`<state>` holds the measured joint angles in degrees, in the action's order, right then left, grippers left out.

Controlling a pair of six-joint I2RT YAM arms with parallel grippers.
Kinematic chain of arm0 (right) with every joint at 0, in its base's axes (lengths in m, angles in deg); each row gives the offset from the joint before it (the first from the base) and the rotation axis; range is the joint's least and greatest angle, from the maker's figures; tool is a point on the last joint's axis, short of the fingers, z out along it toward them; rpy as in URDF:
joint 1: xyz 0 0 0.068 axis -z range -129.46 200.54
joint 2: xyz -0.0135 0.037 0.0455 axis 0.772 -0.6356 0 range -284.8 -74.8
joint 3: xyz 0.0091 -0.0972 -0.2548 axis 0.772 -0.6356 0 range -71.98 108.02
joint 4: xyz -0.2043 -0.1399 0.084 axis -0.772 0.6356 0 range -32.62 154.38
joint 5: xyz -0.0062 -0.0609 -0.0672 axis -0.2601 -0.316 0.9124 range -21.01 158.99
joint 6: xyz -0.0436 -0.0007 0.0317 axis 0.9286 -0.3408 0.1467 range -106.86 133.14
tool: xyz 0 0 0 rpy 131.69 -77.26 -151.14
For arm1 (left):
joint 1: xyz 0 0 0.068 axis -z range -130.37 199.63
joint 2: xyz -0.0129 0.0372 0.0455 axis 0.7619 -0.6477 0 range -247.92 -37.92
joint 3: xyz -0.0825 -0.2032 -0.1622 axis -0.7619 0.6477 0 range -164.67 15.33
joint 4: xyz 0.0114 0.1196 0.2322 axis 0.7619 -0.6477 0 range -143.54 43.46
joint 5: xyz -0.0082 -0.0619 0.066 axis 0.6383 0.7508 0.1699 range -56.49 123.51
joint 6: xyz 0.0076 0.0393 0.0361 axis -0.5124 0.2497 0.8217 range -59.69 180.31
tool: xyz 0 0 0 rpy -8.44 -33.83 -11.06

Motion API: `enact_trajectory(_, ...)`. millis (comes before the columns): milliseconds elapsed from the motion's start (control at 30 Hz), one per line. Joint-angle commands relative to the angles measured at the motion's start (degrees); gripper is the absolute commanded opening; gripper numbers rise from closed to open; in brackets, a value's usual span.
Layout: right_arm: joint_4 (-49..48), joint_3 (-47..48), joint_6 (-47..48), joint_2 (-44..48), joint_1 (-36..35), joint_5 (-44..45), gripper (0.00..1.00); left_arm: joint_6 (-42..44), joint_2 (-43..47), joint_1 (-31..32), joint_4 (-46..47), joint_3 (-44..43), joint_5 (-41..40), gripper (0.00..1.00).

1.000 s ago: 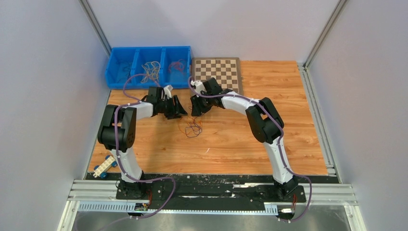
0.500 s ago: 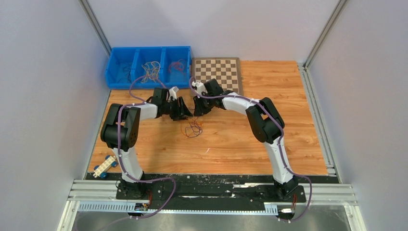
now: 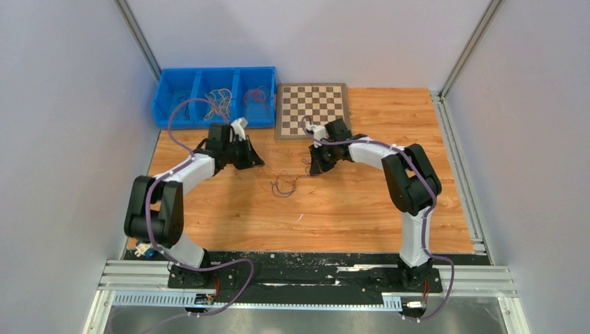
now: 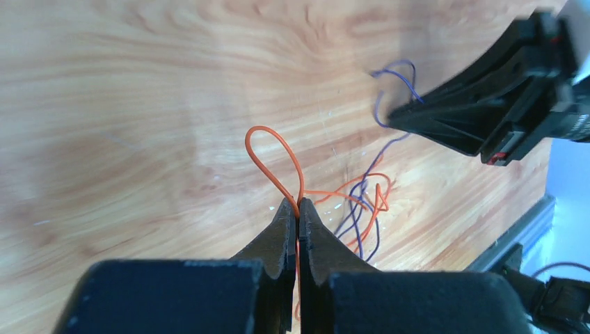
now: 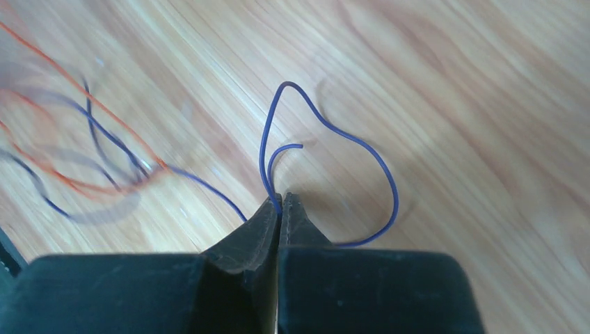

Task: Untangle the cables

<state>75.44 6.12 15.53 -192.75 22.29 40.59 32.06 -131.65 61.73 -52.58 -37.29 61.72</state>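
Note:
A small tangle of thin cables point(image 3: 282, 184), orange and dark purple, lies on the wooden table between the arms. My left gripper point(image 4: 298, 203) is shut on an orange cable point(image 4: 273, 152) that loops up past its tips and runs right into the tangle point(image 4: 362, 209). My right gripper point(image 5: 280, 200) is shut on a purple cable point(image 5: 327, 129), which loops beyond the tips and trails left toward the blurred tangle point(image 5: 90, 160). From above, the left gripper point(image 3: 259, 164) stands left of the tangle and the right gripper point(image 3: 312, 168) to its right.
A blue three-compartment bin point(image 3: 179, 118) holding more wires sits at the back left. A chessboard point(image 3: 313, 104) lies behind the right gripper. A small toy with blue wheels point(image 3: 142, 249) lies by the left arm's base. Grey walls close in both sides.
Both grippers have shut on cables and pulled apart, the left going up and the right going right. The tangle has stretched out sideways between them.

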Motion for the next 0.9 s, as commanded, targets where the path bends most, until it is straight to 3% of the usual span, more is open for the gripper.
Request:
enact_trajectory(0,3.5,-6.6,5.8,8.1,4.8,3.1,0.0,5.0,9.9,-6.7,-3.4,0.5,-4.2,0.0)
enact_trajectory(167,6.5,-13.4,13.1,14.4,10.1,6.9,0.0,9.5,16.0,-15.5,-5.1,-3.5,-5.0,0.0)
enact_trajectory(333,8.1,-18.8,20.8,19.5,16.2,11.7,0.0,13.6,19.6,-21.4,-5.9,-13.1,-6.8,0.0)
enact_trajectory(567,8.6,-21.8,27.7,20.5,23.8,15.4,0.0,16.9,19.2,-25.3,-5.9,-23.2,-9.8,0.0)
enact_trajectory(867,9.5,-23.7,31.4,20.6,31.6,15.4,0.0,21.3,17.1,-25.4,-1.9,-33.1,-11.0,0.0)
